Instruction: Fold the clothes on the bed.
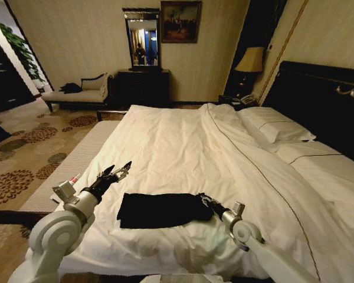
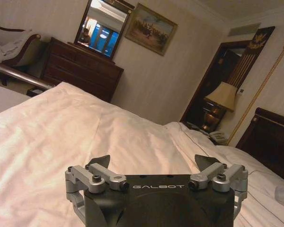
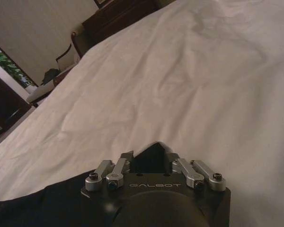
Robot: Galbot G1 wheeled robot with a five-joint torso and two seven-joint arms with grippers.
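The clothes are a black garment lying as a flat rectangle on the white duvet of the bed, near its foot edge. My right gripper sits low at the garment's far right corner, its fingers closing on that corner. In the right wrist view, the right gripper has its tips partly open over the duvet, and the clothes spread out beside the wrist. My left gripper hovers open above the duvet, just left of the garment. In the left wrist view, the left gripper has its fingers spread wide with nothing between them.
White pillows lie at the dark headboard on the right. A bench runs along the bed's left side. A dresser with a mirror, a chaise and a lamp stand by the far wall.
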